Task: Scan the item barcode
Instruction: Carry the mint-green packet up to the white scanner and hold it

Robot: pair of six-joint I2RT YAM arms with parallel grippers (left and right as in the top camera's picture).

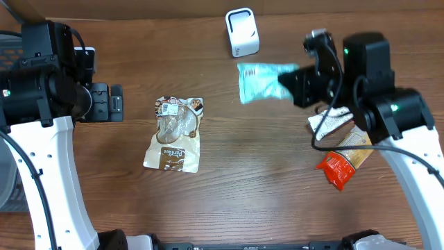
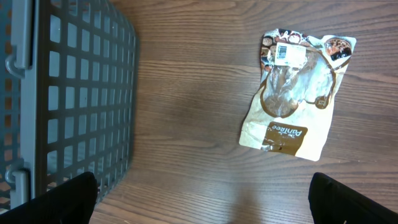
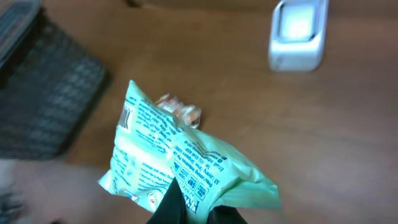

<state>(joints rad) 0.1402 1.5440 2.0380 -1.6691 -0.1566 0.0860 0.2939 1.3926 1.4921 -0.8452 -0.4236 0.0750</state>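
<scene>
We see a dark brown wood-grain table with a grey plastic lattice basket on its left edge, beside which the left gripper hangs with its fingers spread wide and empty. A brown-and-cream foil pouch lies flat left of centre, with a white barcode sticker at its far end and script on its brown band that we cannot read. On the far right the right gripper pinches a mint-green plastic packet, its small print blurred, just near of a white box-shaped scanner; a red-orange snack packet lies at the near right.
</scene>
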